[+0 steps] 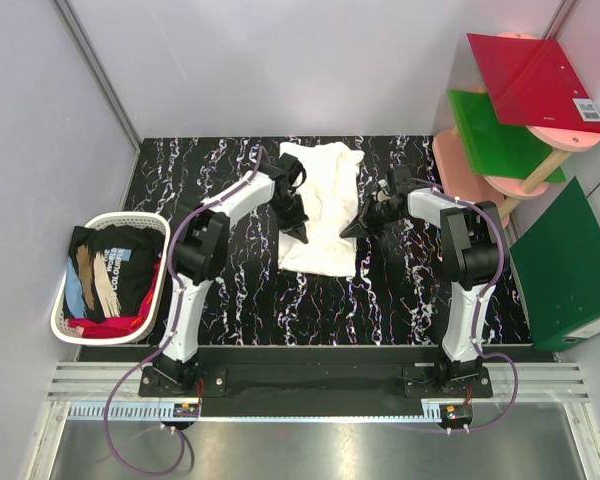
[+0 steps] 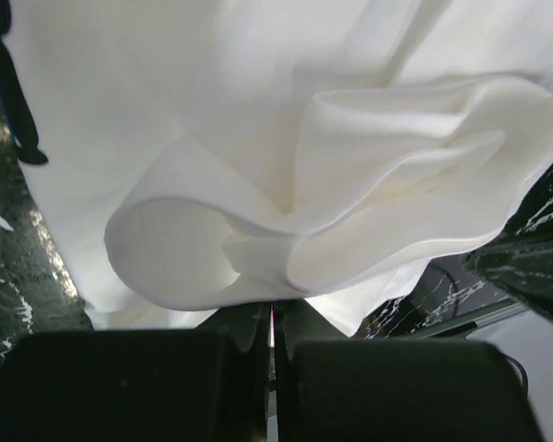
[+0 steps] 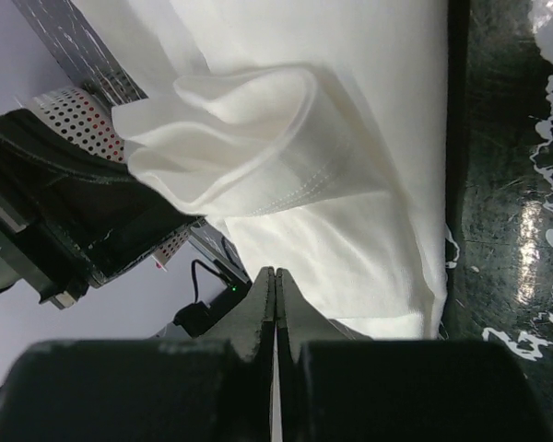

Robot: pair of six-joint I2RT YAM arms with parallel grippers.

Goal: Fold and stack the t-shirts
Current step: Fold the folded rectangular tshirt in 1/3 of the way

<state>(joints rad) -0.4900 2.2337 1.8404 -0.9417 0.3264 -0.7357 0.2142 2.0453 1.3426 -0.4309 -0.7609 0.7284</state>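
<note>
One cream t-shirt (image 1: 325, 190), upper centre, is pinched by the closed left gripper (image 1: 303, 236), the right gripper (image 1: 346, 231) shut on nothing; bare table (image 1: 240, 300) is left below. Other t-shirts (image 1: 115, 265) are heaped in one basket (image 1: 130, 218), far left.

Cream-white t-shirt (image 1: 320, 210), rumpled, centre; other tees (image 1: 110, 275) heaped far left.

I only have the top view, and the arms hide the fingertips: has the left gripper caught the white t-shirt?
Observer: Yes. Left wrist view: the left gripper is shut, a bunched fold of the white t-shirt at its tips.
Operator: And the right?
Observer: The right gripper is shut too, but empty, its tips over the shirt near its edge.
Operator: Which edge?
Observer: One with a stitched hem, curling up just beyond the tips.
</note>
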